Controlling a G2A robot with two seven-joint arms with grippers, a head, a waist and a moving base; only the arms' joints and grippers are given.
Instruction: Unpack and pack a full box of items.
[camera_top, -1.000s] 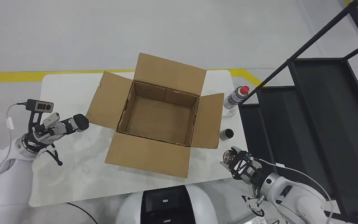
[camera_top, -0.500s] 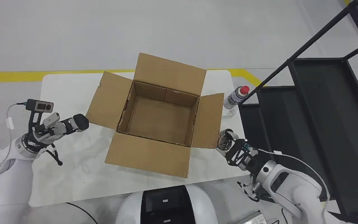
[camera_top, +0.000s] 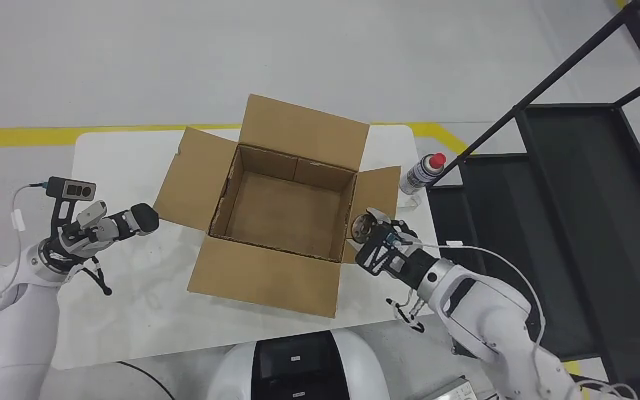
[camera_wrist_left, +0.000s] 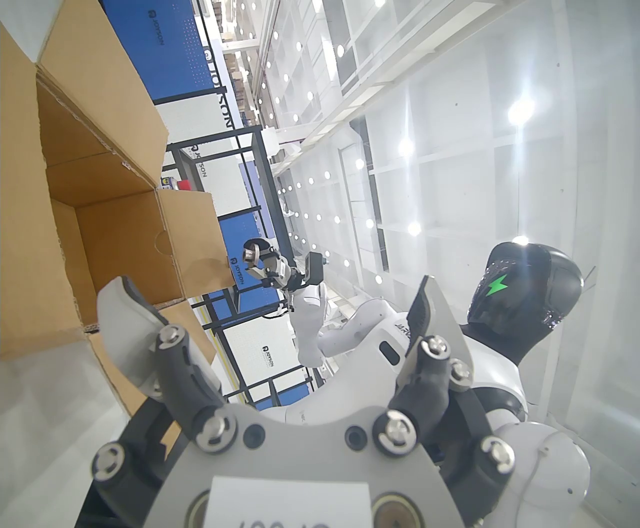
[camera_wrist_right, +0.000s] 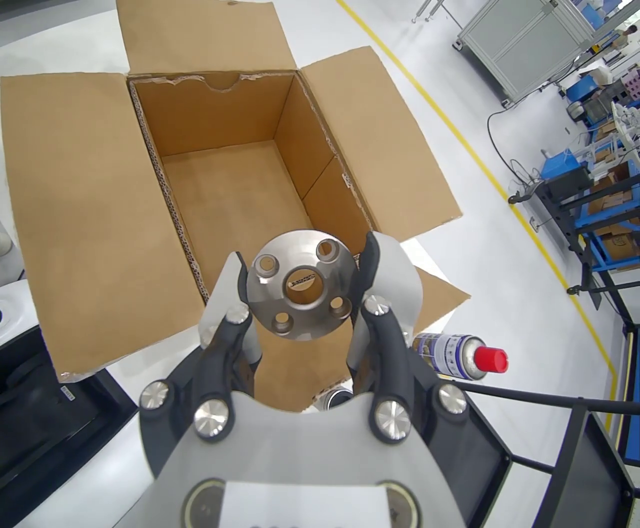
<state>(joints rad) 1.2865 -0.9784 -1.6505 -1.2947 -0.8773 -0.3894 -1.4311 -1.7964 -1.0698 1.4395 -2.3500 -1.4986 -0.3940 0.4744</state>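
Observation:
An open cardboard box (camera_top: 285, 215) stands mid-table, its inside bare (camera_wrist_right: 235, 200). My right gripper (camera_wrist_right: 305, 257) is shut on a round metal flange (camera_wrist_right: 300, 285) with several holes, held over the box's right flap near the inner edge (camera_top: 362, 226). From the left wrist view it is small and far off, past the box wall (camera_wrist_left: 255, 260). My left gripper (camera_wrist_left: 272, 295) is open with nothing between its fingers; it hovers off the box's left flap (camera_top: 140, 218).
A spray can with a red cap (camera_top: 422, 172) (camera_wrist_right: 457, 355) lies on the table right of the box. A small dark can top (camera_wrist_right: 332, 397) sits under my right gripper. A black metal rack (camera_top: 540, 200) borders the table's right side.
My right gripper has carried the flange from the table's front right corner up and left, to above the box's right flap. The left arm has not moved.

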